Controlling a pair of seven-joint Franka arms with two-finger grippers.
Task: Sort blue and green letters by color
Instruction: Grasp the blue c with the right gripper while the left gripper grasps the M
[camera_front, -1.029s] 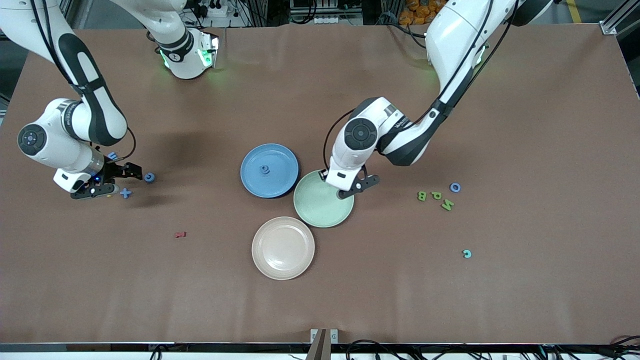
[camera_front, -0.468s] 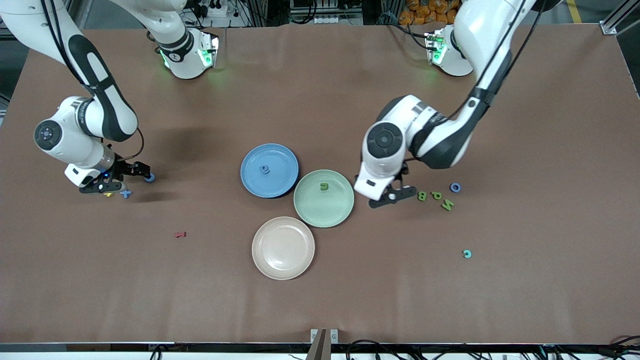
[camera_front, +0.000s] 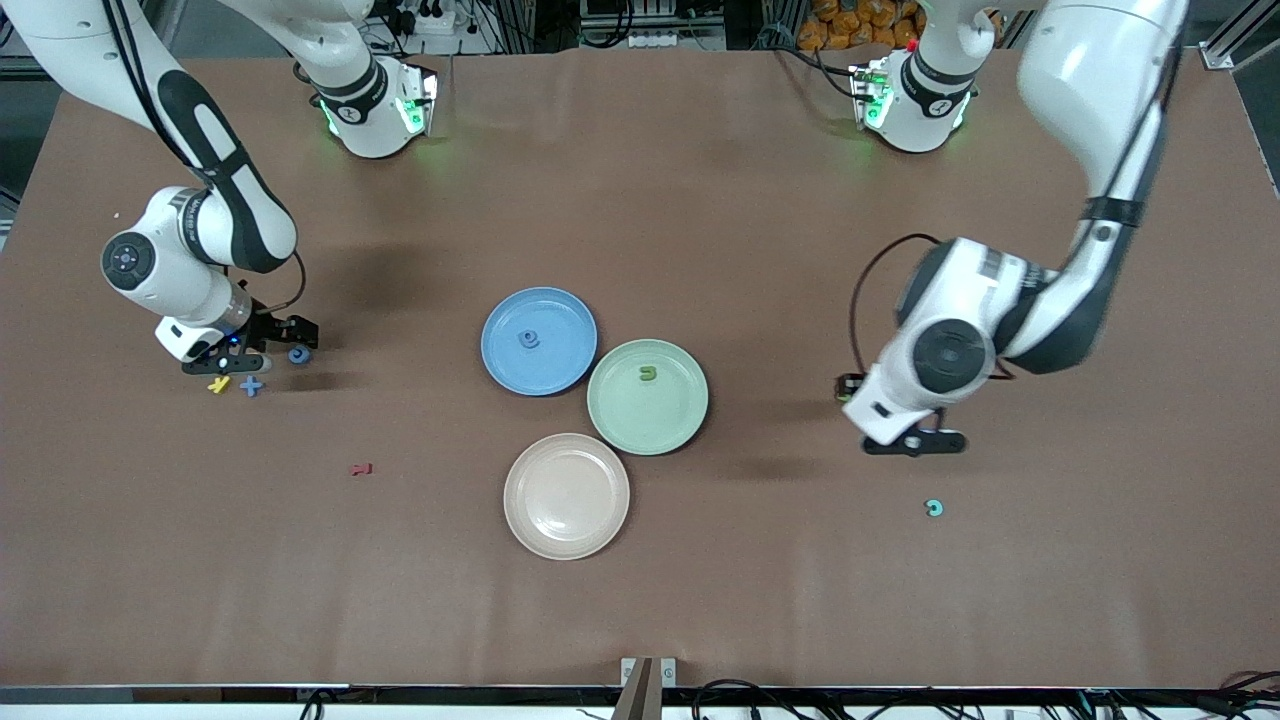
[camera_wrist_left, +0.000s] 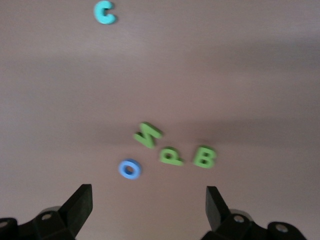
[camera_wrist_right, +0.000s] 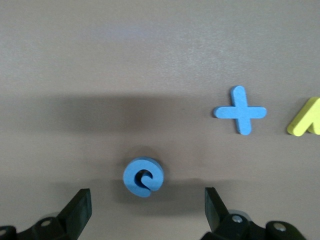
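the green letters n (camera_wrist_left: 147, 135), p (camera_wrist_left: 171, 157) and b (camera_wrist_left: 204, 157) lie close together on the brown surface (camera_front: 700, 600) toward the left arm's end, with a blue ring-shaped o (camera_wrist_left: 130, 169) just beside them; in the front view the left arm hides all four. the left gripper (camera_wrist_left: 149, 210) hangs over that cluster with its jaws spread wide and nothing between them. a teal c (camera_front: 933, 508) lies apart from the cluster, nearer the front edge.

one small green letter (camera_front: 649, 374) rests in the green plate (camera_front: 690, 420), and a small blue piece (camera_front: 528, 339) sits in the blue plate (camera_front: 500, 350). the two plates touch near the middle of the surface, and an empty beige plate (camera_front: 520, 500) lies just nearer the front edge.

toward the right arm's end, a curled blue letter (camera_wrist_right: 143, 177) lies under the right gripper (camera_wrist_right: 147, 210), whose jaws are also wide open and hold nothing. a blue plus sign (camera_wrist_right: 240, 110) and a yellow letter (camera_front: 218, 384) lie beside each other nearby. a dark red letter (camera_front: 361, 468) sits alone, nearer the front edge.
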